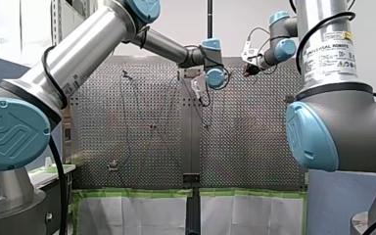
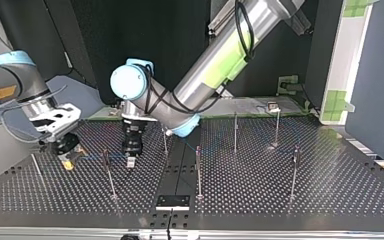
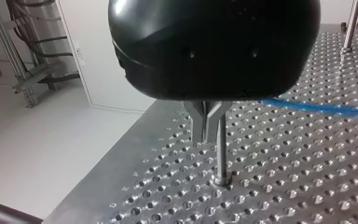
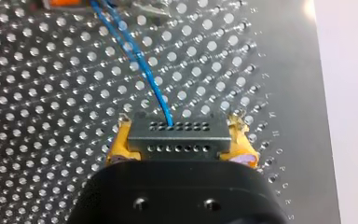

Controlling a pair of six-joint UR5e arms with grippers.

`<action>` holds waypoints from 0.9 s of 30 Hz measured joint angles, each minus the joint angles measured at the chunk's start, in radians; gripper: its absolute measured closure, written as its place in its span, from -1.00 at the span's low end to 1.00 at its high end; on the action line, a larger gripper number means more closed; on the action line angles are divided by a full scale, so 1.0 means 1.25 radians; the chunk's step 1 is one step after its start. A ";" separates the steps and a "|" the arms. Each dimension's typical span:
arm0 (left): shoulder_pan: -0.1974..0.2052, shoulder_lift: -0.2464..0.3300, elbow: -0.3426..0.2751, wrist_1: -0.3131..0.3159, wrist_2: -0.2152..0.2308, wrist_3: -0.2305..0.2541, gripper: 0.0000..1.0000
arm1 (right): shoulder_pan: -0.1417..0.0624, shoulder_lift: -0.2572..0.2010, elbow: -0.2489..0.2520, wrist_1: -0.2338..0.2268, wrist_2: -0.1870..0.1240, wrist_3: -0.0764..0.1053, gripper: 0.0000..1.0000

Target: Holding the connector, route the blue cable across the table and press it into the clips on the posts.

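My right gripper (image 4: 179, 140), with yellow pads, is shut on the grey connector (image 4: 179, 136). The blue cable (image 4: 142, 63) leaves the connector and runs ahead over the perforated table. In the top view this gripper (image 2: 69, 161) hangs low at the left. My left gripper (image 3: 205, 139) has its metal fingers pressed together just above the table, right beside a thin post (image 3: 221, 156). The cable (image 3: 317, 108) passes beside its black body; nothing shows between the fingertips. The top view puts that gripper (image 2: 131, 160) near the middle, between two posts (image 2: 109, 172).
Several thin posts (image 2: 198, 170) stand across the perforated table (image 2: 330, 190), more of them at the top view's right (image 2: 295, 170). A black plate (image 2: 172, 201) sits at the near edge. The table's edge drops off close beside my left gripper.
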 joint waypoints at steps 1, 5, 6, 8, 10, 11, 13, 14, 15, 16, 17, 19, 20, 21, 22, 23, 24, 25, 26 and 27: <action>0.004 -0.001 0.000 -0.001 0.006 -0.001 0.91 | -0.001 0.002 -0.002 -0.001 0.000 0.003 1.00; 0.020 -0.008 0.000 -0.005 0.037 -0.003 0.86 | -0.006 0.010 -0.005 -0.005 0.002 0.011 1.00; 0.023 -0.010 -0.001 -0.006 0.043 -0.003 0.86 | -0.007 0.011 -0.006 -0.006 0.003 0.011 1.00; 0.026 -0.014 -0.001 -0.010 0.051 -0.003 0.86 | -0.008 0.014 -0.006 -0.008 0.003 0.013 1.00; 0.027 -0.017 -0.001 -0.012 0.055 -0.003 0.79 | -0.010 0.016 -0.006 -0.009 0.003 0.013 1.00; 0.027 -0.018 -0.001 -0.013 0.056 -0.003 0.73 | -0.010 0.017 -0.006 -0.009 0.004 0.013 1.00; 0.027 -0.018 -0.001 -0.014 0.058 -0.003 0.65 | -0.011 0.018 -0.006 -0.010 0.004 0.013 1.00; 0.027 -0.018 -0.001 -0.014 0.058 -0.003 0.55 | -0.011 0.019 -0.006 -0.010 0.004 0.013 1.00; 0.027 -0.018 -0.001 -0.014 0.059 -0.003 0.55 | -0.012 0.019 -0.006 -0.010 0.004 0.012 1.00; 0.027 -0.018 -0.001 -0.015 0.059 -0.003 0.38 | -0.012 0.020 -0.006 -0.010 0.005 0.012 1.00; 0.027 -0.019 -0.001 -0.017 0.059 -0.003 0.26 | -0.012 0.020 -0.006 -0.011 0.005 0.012 1.00; 0.027 -0.019 -0.001 -0.019 0.059 -0.004 0.03 | -0.012 0.021 -0.006 -0.011 0.005 0.012 1.00; 0.026 -0.019 -0.001 -0.021 0.059 -0.005 -0.14 | -0.012 0.022 -0.006 -0.012 0.005 0.012 1.00; 0.026 -0.018 -0.001 -0.021 0.060 -0.005 -0.14 | -0.012 0.022 -0.006 -0.012 0.005 0.011 1.00; 0.025 -0.018 -0.001 -0.022 0.060 -0.006 -0.44 | -0.012 0.022 -0.006 -0.012 0.005 0.011 1.00; 0.024 -0.019 -0.001 -0.023 0.061 -0.006 -0.80 | -0.012 0.022 -0.006 -0.012 0.005 0.011 1.00; 0.022 -0.019 -0.001 -0.024 0.061 -0.007 -0.80 | -0.012 0.022 -0.006 -0.012 0.005 0.011 1.00; 0.021 -0.019 -0.001 -0.026 0.061 -0.008 -1.00 | -0.013 0.022 -0.006 -0.012 0.005 0.010 1.00; 0.020 -0.019 -0.001 -0.028 0.061 -0.009 -1.00 | -0.013 0.022 -0.006 -0.012 0.004 0.010 1.00; 0.018 -0.019 -0.001 -0.030 0.061 -0.009 -1.00 | -0.013 0.022 -0.006 -0.012 0.004 0.010 1.00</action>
